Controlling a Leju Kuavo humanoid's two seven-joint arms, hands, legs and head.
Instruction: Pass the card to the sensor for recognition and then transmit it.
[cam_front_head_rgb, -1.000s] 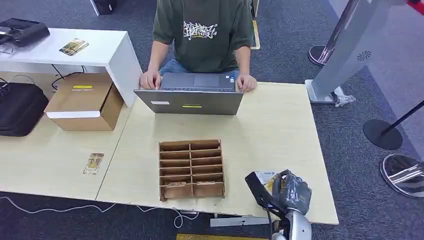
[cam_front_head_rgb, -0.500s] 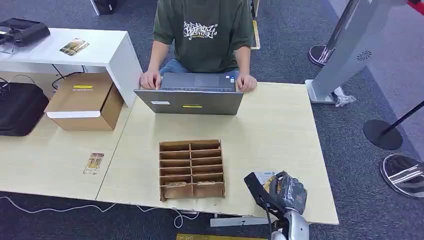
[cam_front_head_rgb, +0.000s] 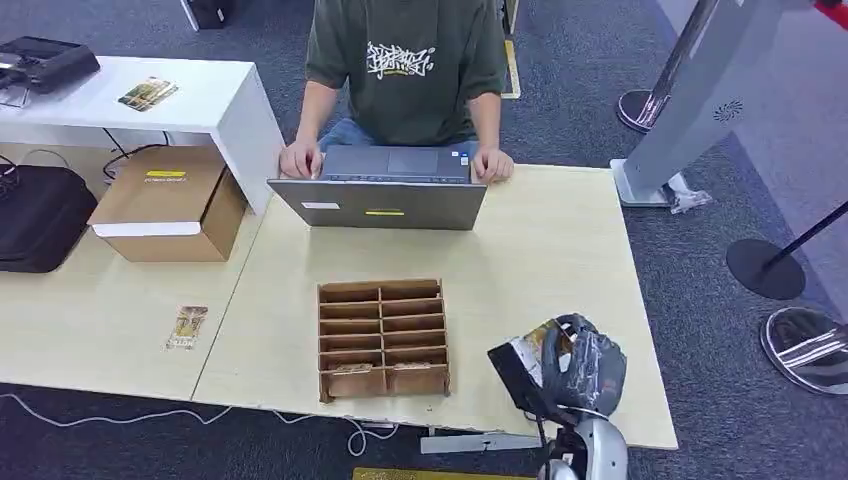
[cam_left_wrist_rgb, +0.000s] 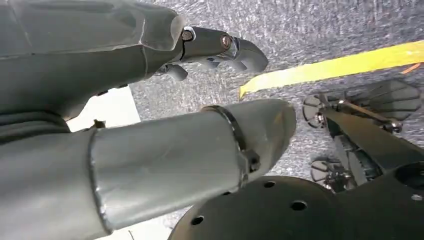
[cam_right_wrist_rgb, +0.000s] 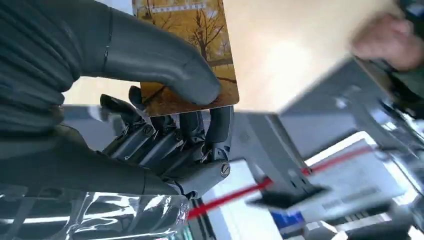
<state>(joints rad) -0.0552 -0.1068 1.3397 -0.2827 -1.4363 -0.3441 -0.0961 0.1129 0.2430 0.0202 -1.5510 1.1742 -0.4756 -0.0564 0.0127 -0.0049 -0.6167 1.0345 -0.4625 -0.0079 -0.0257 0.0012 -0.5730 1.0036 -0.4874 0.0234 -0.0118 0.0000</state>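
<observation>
The right hand hovers over the near right corner of the wooden table, thumb and fingers pinching the card, a photo card showing yellow autumn trees. The card stands up out of the hand, just right of the cardboard divider tray.

Beyond the tray a person sits at a grey laptop. Far left of the tray, a second card lies flat on the table; beyond it stand a cardboard box and a black bag.

The left hand hangs over grey carpet marked with yellow tape, fingers apart, holding nothing.
</observation>
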